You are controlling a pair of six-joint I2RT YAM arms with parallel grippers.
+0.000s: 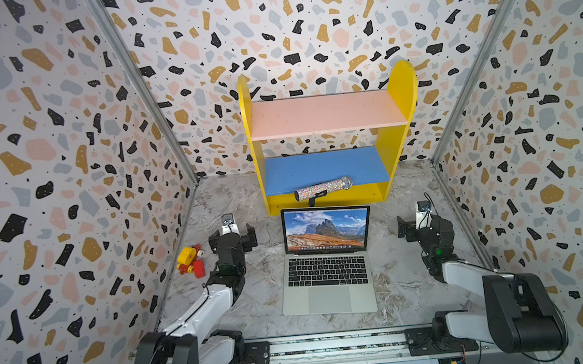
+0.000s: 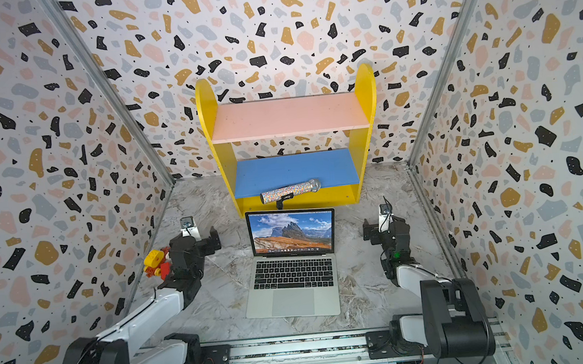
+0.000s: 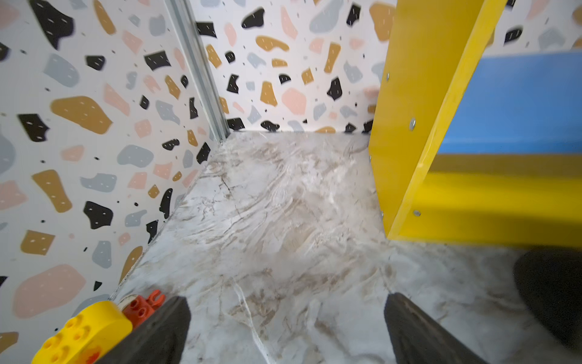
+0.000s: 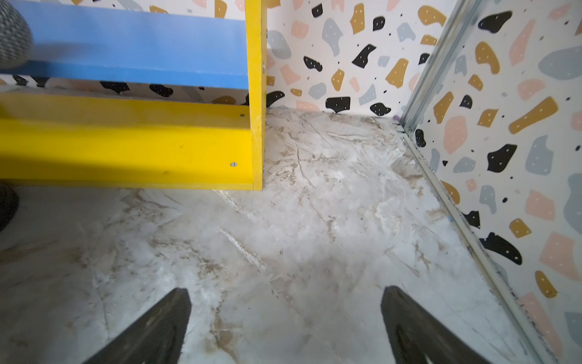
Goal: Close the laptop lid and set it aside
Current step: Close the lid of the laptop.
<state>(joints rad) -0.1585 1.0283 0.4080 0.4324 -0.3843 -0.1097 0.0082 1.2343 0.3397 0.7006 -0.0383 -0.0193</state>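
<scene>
Silver laptop [image 1: 329, 299] sits between left pincer [image 3: 286, 301] and right pincer [image 4: 286, 291] | both released, empty | push laptop lid [image 1: 326, 229] top edge down slowly

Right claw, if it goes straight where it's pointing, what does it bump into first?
Probably nothing soon: the right claw faces bare table, passing just beside the yellow shelf, then the back wall. Depth is hard to judge.

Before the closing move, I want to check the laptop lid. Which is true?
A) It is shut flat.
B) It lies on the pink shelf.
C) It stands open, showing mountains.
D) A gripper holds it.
C: in both top views the laptop lid stands raised behind the keyboard, its screen showing mountains.
</scene>
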